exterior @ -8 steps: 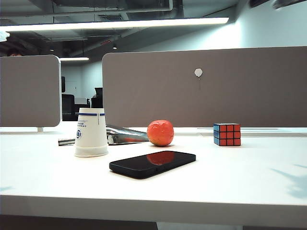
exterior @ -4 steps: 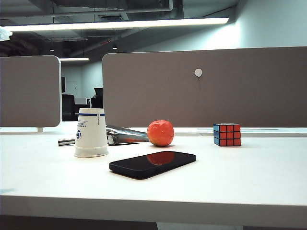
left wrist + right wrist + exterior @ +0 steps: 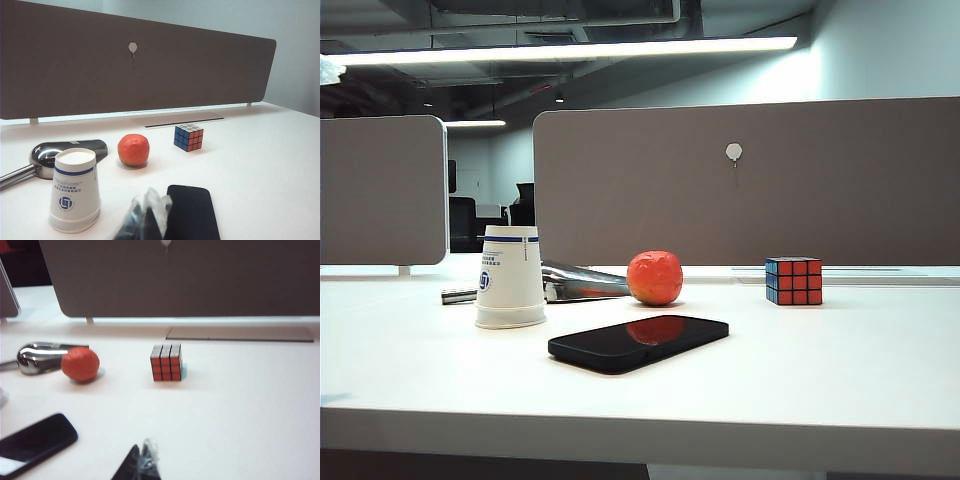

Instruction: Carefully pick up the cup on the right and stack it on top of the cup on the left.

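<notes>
The cup (image 3: pixel 510 277) stands upside down at the worktop's (image 3: pixel 800 370) left, apparently already stacked, so nothing sits inside. Task looks finished; no further move seems needed. Right pincer (image 3: pixel 141 465) pressed together, empty, retracted. Left pincer (image 3: pixel 145 220) near the cup, shut and empty.
</notes>
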You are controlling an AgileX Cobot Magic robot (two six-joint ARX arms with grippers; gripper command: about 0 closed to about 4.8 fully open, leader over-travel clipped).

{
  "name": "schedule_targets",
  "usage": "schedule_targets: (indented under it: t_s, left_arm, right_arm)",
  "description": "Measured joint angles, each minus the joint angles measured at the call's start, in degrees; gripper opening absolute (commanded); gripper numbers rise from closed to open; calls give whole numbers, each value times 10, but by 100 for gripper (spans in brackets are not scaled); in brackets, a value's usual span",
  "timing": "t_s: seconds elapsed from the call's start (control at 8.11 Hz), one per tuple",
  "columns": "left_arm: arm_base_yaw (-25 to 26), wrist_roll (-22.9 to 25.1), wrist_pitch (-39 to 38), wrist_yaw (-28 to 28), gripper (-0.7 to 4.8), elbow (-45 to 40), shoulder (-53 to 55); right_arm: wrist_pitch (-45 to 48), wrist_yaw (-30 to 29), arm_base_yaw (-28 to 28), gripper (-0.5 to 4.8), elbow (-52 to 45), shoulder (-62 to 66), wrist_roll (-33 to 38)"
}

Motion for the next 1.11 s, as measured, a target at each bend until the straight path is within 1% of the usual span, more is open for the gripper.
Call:
schedule_targets:
  t_s: [0.12,0.25,0.37,0.49,0.62,0.74,0.86,1.11]
  left_arm:
    - [0,0,0,0,-5,0,0]
    - [0,0,0,0,-5,0,0]
    - [0,0,0,0,-5,0,0]
    - [0,-7,0,0,-5,0,0]
    - [0,-15,0,0,-5,0,0]
    - [0,-15,-2,0,-5,0,0]
    - [0,-34,-11,0,-5,0,0]
    - [0,-42,-16,0,-5,0,0]
  right_arm:
    - [9,0,0,-1,-14,0,0]
    - [38,-3,0,-1,-49,0,0]
    - [50,-16,0,-1,-60,0,-9]
    - [51,-30,0,-1,-65,0,-34]
    - [50,-49,0,-1,-68,0,-76]
    - [54,-51,0,-1,-83,0,-82]
    - [30,-64,0,-1,-87,0,-83]
    - [27,-65,0,-1,-87,0,-83]
